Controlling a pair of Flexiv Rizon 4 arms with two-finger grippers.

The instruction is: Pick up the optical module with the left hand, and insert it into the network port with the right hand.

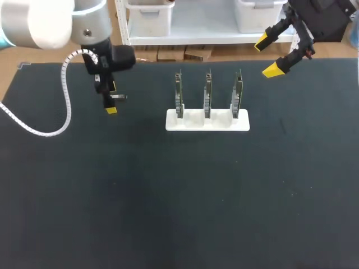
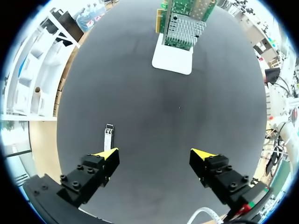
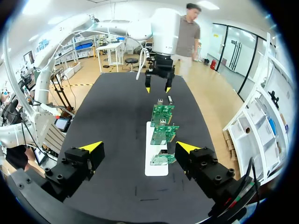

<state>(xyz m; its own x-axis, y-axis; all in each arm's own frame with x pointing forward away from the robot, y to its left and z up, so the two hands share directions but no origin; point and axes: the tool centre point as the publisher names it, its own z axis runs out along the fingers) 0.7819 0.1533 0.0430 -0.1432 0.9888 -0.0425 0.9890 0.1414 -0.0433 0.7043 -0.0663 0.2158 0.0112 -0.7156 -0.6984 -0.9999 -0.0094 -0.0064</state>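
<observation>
The left arm is reaching in over the far left part of the black worktop, with its left hand pointing straight down. The hand's two yellow-tipped fingers are standing wide apart and are holding nothing.

The small silvery module is lying flat on the worktop. From the left wrist, it is sitting just ahead of one fingertip, off to that side of the gap and not between the fingers. Neither finger is touching it.

Near the middle of the worktop, towards its far side, a white stand is sitting flat. It is holding three green circuit boards upright in a row, each in its own slot. The module is lying well apart from the stand, on the left arm's side of it.

The right arm is coming in from the far right corner. Its right hand is hanging over the worktop's far edge, beyond the right end of the stand. That hand is also spread wide and is gripping nothing. From the right wrist, the row of boards is running away ahead of the open fingers, with the left hand beyond its end.
</observation>
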